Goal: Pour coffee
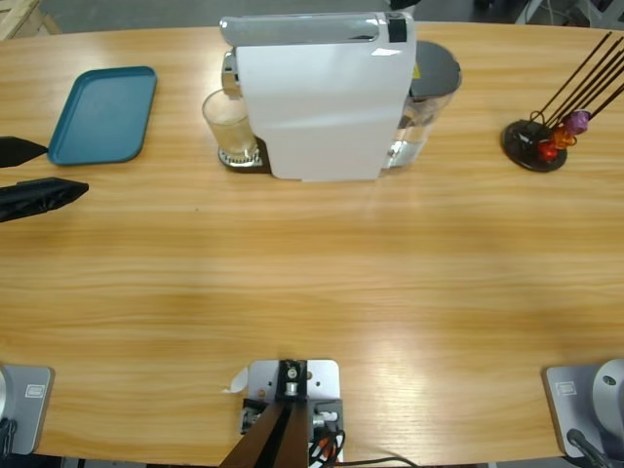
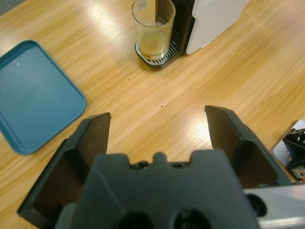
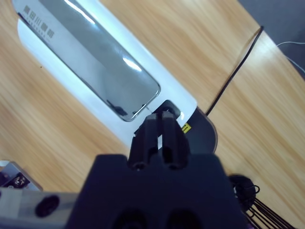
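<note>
A white coffee machine [image 1: 322,107] stands at the table's far middle. Under its spout on the drip grille is a clear glass [image 1: 231,125]; in the left wrist view the glass [image 2: 153,29] shows only a pale yellowish bottom, and no dark coffee is visible. My left gripper [image 2: 157,117] is open and empty, well short of the glass, and shows at the left edge of the high view as the left gripper [image 1: 63,171]. My right gripper [image 3: 159,120] is shut, its tips at the rear end of the machine's silver lid [image 3: 90,62], seen from above as the right gripper [image 1: 395,26].
A teal tray [image 1: 103,114] lies at the far left, beside my left gripper. The machine's water tank [image 1: 429,93] stands behind its right side. A black holder with thin sticks and coloured beads [image 1: 536,144] stands at the far right. Bare wooden table [image 1: 322,283] spreads in front.
</note>
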`<state>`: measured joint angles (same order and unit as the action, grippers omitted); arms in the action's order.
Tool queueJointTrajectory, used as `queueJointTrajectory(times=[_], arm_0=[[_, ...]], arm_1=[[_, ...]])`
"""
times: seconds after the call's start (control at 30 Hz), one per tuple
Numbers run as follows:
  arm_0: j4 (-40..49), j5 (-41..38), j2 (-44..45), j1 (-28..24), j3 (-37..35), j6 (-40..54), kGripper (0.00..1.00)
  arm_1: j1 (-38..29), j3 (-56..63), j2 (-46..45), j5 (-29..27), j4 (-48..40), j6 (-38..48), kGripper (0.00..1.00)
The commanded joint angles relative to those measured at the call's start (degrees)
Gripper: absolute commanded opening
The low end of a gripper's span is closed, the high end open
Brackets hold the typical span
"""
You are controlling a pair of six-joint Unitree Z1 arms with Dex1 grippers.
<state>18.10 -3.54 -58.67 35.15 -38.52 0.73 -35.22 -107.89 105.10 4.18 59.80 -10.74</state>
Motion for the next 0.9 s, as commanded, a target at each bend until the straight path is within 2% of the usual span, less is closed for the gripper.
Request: queueJointTrajectory(times=[0.03,0.9], arm_0=[[-0.6,-0.7,-0.2,0.2,1.7,0.4,0.853],[-0.6,-1.1,-0.6,0.2,1.5,0.7,0.853]], arm_1=[[0.9,2.6,2.7,1.1,0.4,-0.3,0.000],[2.1,-0.1,4.5,1.2,1.0,-0.3,0.000]])
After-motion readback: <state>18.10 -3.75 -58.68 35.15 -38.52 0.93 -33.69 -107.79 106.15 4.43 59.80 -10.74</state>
